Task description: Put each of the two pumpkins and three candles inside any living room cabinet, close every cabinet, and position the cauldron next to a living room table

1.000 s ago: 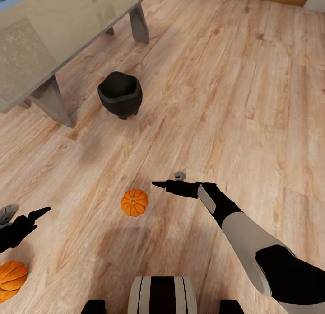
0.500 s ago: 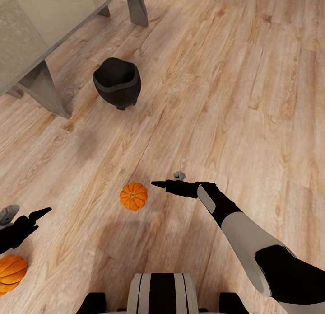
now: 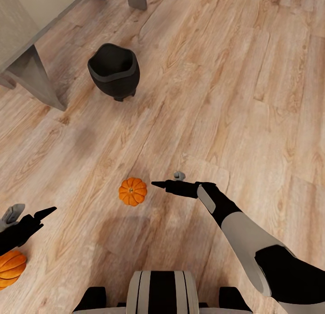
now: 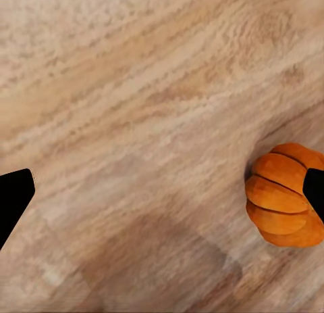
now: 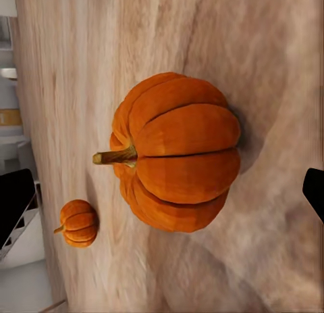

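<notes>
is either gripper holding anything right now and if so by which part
Nothing is held. The right gripper hangs beside the pumpkin without touching it; the left gripper is empty.

No text, label, brand, number or sign can be read anywhere in these views.
</notes>
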